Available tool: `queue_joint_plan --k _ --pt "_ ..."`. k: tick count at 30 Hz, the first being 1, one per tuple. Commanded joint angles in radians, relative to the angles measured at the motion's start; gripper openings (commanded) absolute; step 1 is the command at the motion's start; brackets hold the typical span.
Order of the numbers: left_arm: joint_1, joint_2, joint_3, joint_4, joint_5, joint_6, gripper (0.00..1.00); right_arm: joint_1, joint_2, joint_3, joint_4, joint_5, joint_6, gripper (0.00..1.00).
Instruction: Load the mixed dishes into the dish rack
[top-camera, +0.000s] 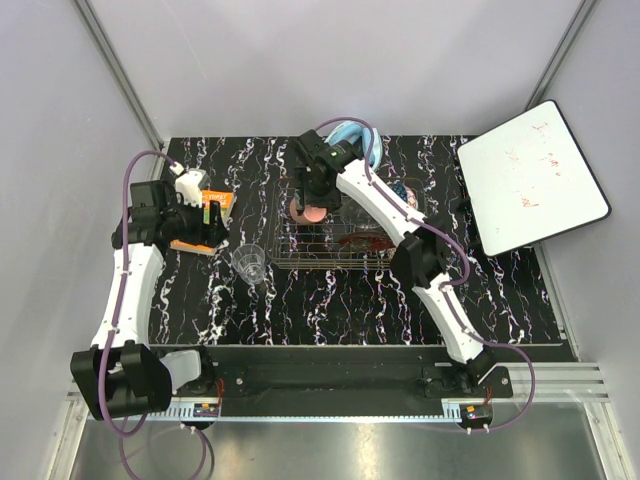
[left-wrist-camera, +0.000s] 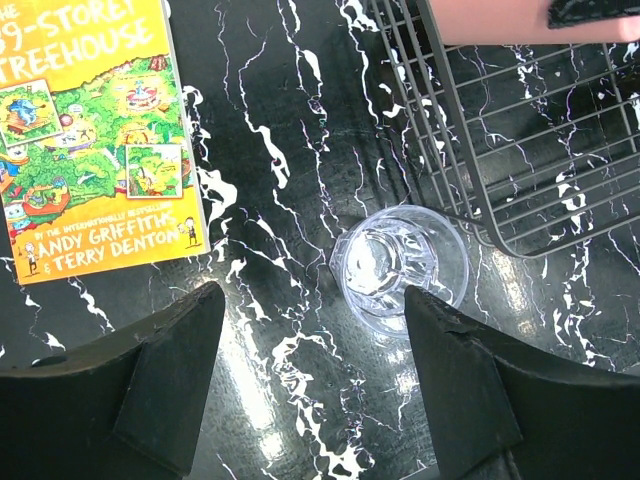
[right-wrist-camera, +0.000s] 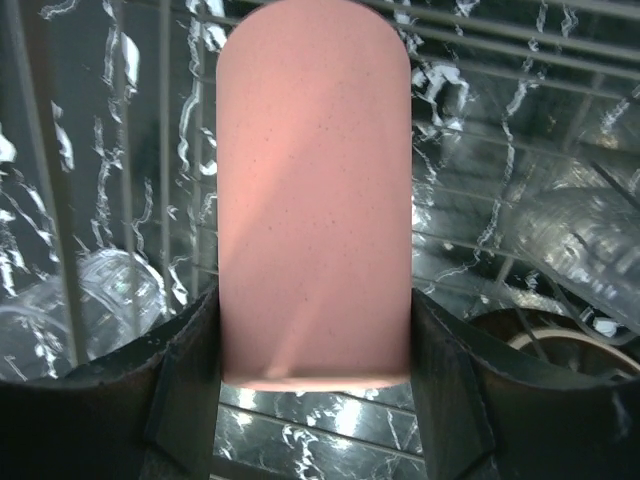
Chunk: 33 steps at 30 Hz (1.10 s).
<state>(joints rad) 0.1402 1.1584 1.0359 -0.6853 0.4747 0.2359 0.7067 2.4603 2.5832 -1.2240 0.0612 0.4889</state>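
Note:
My right gripper (right-wrist-camera: 313, 340) is shut on the pink plastic cup (right-wrist-camera: 313, 190), which it holds over the wire dish rack (right-wrist-camera: 130, 150). From above, the cup (top-camera: 315, 212) sits at the rack's (top-camera: 340, 262) left end under the right gripper (top-camera: 316, 198). A red floral plate (top-camera: 372, 241) lies inside the rack. The clear glass tumbler (left-wrist-camera: 400, 268) stands upright on the table just outside the rack's corner (left-wrist-camera: 500, 180). My left gripper (left-wrist-camera: 315, 370) hangs open above the table, the tumbler near its right fingertip. In the top view the tumbler (top-camera: 250, 262) is right of the left gripper (top-camera: 208, 225).
An orange-green booklet (left-wrist-camera: 90, 130) lies left of the tumbler, under the left arm. A light blue bowl (top-camera: 350, 133) sits behind the rack. A white board (top-camera: 530, 180) leans at the far right. Clear glassware (right-wrist-camera: 580, 250) shows through the rack's wires.

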Motion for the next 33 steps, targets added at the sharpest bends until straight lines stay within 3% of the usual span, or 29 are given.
queue_joint_plan --k 1,6,9,13,18,33 --pt "-0.005 -0.020 -0.011 0.079 0.047 -0.038 0.76 0.000 -0.126 -0.081 -0.020 0.028 -0.035 0.00" --pt "-0.207 0.063 0.027 0.171 -0.088 -0.070 0.76 0.016 -0.158 -0.124 -0.022 0.037 -0.042 0.00" --pt "-0.263 0.162 0.111 0.202 -0.113 -0.093 0.76 0.022 -0.172 -0.117 -0.020 0.052 -0.046 0.00" --pt "-0.304 0.326 0.217 0.214 -0.159 -0.084 0.75 0.022 -0.178 -0.066 -0.037 0.043 -0.046 0.00" --pt "-0.336 0.418 0.216 0.273 -0.166 -0.093 0.75 0.022 -0.152 -0.035 -0.077 0.020 -0.047 0.00" --pt "-0.449 0.460 0.104 0.296 -0.182 -0.037 0.70 0.019 -0.096 -0.032 -0.083 -0.014 -0.046 0.00"
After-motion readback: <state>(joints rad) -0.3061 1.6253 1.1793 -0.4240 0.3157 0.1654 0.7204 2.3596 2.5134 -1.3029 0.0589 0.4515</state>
